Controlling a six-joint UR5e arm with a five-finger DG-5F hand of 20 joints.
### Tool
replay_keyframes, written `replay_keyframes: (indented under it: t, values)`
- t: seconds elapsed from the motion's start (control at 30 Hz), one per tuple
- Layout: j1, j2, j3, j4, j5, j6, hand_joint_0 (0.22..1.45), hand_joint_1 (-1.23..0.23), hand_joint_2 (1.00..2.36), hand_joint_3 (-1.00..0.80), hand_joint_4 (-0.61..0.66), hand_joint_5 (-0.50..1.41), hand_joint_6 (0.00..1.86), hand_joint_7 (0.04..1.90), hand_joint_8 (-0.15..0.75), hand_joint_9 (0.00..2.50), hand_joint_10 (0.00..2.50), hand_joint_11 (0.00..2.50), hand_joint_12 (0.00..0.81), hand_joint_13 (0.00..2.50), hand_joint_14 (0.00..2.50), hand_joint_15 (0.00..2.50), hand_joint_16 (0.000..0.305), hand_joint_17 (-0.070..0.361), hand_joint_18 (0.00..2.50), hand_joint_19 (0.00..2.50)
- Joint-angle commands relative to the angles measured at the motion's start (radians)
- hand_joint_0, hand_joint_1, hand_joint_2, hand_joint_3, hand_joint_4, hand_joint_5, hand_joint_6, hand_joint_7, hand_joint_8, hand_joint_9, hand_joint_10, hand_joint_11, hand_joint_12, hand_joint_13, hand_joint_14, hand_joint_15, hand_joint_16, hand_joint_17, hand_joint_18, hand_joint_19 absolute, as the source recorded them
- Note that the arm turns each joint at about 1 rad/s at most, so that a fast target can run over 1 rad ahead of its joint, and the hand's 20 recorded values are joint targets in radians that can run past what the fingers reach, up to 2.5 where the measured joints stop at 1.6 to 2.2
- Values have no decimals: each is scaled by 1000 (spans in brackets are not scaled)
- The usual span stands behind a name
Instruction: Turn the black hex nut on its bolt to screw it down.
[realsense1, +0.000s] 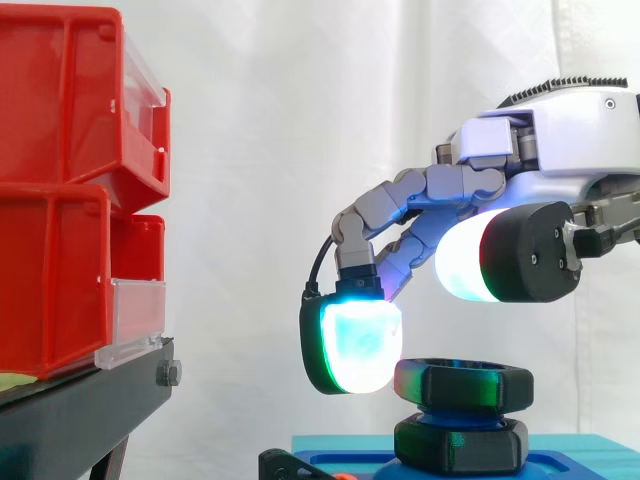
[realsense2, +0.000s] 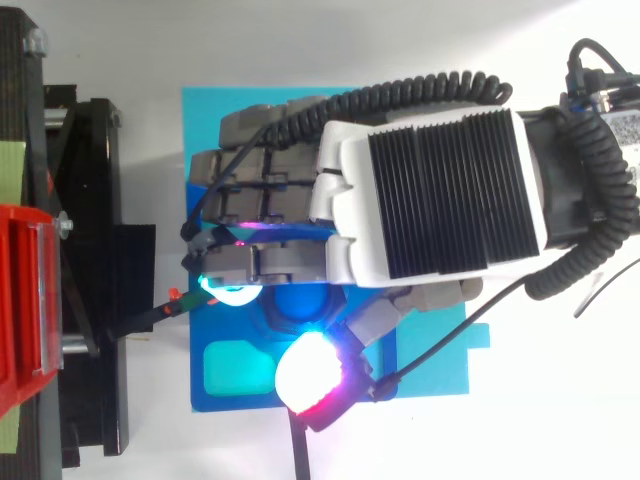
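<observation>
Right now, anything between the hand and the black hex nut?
Nothing visible. In the side view the hand hangs right above the black hex nut, one fingertip down by its left side. A second black hex piece sits under the nut on the blue base.

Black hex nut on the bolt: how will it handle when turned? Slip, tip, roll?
The black hex nut looks stiff, and its flat sides should give purchase, though the rounded corners may slip a little. Sitting level on the bolt, it likely spins rather than tips or rolls. It looks like plastic, so probably light.
</observation>
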Motion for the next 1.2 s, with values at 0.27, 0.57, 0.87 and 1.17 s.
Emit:
replay_keyframes:
  t: [0.27, 0.57, 0.87, 1.17]
  values:
    - [-32, 1, 1, 1, -50, 3, 479, -246, 1000, -500, 256, -47, 592, 1198, 320, 704, 4, 182, 348, 653, 3, 113, 47, 106, 604, 242]
    - [-17, -1, 27, 18, -41, 1, 491, -258, 1000, -500, 261, -43, 546, 1257, 315, 705, 3, 174, 342, 658, 3, 116, 46, 104, 598, 251]
    - [29, -4, 25, 48, 17, 0, 497, -269, 1000, -500, 267, -43, 515, 1287, 313, 705, 4, 181, 341, 658, 3, 120, 45, 102, 597, 242]
    - [60, -13, 25, 21, 32, 0, 503, -287, 1000, -500, 267, -43, 509, 1302, 311, 712, 4, 178, 336, 656, 3, 118, 45, 100, 594, 256]
